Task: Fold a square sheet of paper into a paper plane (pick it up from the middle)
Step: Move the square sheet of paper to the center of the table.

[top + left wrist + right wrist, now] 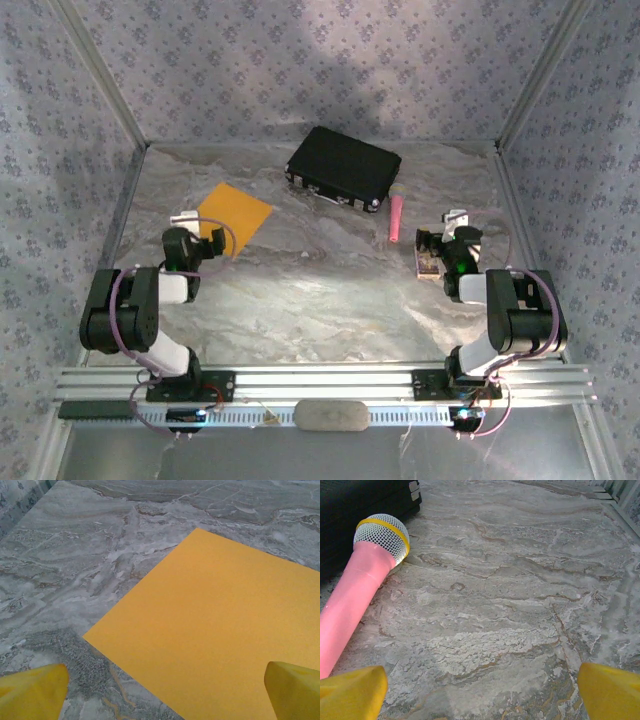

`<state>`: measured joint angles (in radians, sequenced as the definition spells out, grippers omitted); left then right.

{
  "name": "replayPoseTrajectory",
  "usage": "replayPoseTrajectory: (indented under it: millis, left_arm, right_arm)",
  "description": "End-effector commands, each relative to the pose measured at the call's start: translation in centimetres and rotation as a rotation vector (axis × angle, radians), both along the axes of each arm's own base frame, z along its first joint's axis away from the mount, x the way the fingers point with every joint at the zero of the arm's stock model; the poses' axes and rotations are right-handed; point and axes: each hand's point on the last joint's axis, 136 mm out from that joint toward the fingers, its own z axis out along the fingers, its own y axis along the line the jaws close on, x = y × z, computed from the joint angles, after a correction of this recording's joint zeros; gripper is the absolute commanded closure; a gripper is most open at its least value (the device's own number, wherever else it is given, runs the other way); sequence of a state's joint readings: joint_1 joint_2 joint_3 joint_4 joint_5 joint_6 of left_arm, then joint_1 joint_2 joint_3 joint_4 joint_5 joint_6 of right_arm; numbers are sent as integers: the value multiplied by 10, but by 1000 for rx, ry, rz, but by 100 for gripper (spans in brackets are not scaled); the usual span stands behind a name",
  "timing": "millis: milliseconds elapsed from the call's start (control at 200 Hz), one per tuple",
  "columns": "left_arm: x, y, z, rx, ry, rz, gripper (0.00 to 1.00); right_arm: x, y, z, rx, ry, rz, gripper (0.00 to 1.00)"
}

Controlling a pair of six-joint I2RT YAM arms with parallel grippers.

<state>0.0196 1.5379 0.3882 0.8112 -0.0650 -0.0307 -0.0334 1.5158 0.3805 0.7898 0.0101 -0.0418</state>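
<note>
The square sheet of paper point(235, 215) lies flat on the marbled table at the back left, a plain orange-yellow square with no crease. In the left wrist view the square sheet of paper point(220, 625) spreads ahead and to the right. My left gripper point(205, 228) hovers at the sheet's near-left edge, open, with its yellow fingertips point(32, 692) far apart and nothing between them. My right gripper point(437, 238) is open near a small patterned box on the right side, its yellow fingertips point(612, 692) wide apart and holding nothing.
A black case point(343, 167) sits at the back centre. A pink microphone point(397, 217) lies just in front of its right end, left of my right gripper, and its mesh head point(382, 535) touches the case. Patterned walls enclose the table on three sides.
</note>
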Motion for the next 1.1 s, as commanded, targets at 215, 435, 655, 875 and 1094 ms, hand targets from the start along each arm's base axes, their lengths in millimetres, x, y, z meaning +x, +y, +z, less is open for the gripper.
replayPoseTrajectory:
  millis: [215,435,655,875,1094]
  left_arm:
    - [7,0,12,0,-33,5,0]
    - [8,0,12,-2,-33,6,0]
    - [7,0,12,-1,-32,5,0]
    - [8,0,12,-2,-32,6,0]
    - [5,-13,14,33,-40,-47,1]
  right_arm:
    - [5,-1,5,16,-12,0,1]
    - [5,-2,4,25,-11,1,1]
    - [6,-2,6,27,-13,2,1]
    - [6,-2,5,25,-12,1,1]
    - [1,5,9,-30,-47,1,1]
